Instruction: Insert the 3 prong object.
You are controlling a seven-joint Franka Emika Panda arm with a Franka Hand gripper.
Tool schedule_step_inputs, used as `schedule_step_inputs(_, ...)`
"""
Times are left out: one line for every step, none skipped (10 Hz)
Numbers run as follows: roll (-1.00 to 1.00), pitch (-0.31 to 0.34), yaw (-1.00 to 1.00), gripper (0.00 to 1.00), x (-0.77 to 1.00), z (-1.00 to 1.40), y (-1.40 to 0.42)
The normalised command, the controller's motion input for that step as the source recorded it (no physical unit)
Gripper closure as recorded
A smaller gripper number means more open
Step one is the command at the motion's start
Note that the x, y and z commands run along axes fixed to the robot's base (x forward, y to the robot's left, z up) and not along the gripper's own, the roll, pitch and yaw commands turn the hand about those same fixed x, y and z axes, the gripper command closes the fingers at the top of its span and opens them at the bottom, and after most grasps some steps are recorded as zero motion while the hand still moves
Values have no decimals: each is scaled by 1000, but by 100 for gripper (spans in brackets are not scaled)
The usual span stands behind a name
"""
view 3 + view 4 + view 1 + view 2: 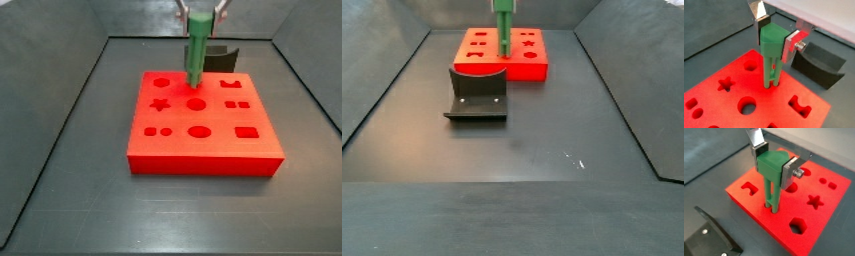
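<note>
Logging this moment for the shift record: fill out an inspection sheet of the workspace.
Surface: dark grey floor, bare apart from the items below.
Job's things: 2 prong object held upright, lower end at the top of the red block, between the shaped holes; how deep it sits cannot be told.
Clutter: nothing seen.
Grippers: gripper above the red block, silver fingers clamped on the green piece's upper part.
Cables: nothing seen.
Surroundings: fixture stands beside the red block; sloped grey walls enclose the floor.
</note>
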Motion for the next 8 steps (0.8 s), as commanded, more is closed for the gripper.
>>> schedule_step_inputs(-7,-20,-234,100,-37,-726,-217)
schedule_step_inputs(-29,-83,-197,100,0,-754,-143)
schedule_step_inputs(-69,-103,-157,100,0,-926,-29)
schedule_step_inputs(-43,-66,-163,100,-89,-1000,0)
schedule_step_inputs(50,3,-111,100,-100,-411,-9)
schedule_step_inputs(7,0,0,100,0,0,0)
schedule_step_inputs(7,0,0,100,0,0,0)
schedule_step_inputs(0,0,0,100,0,0,0)
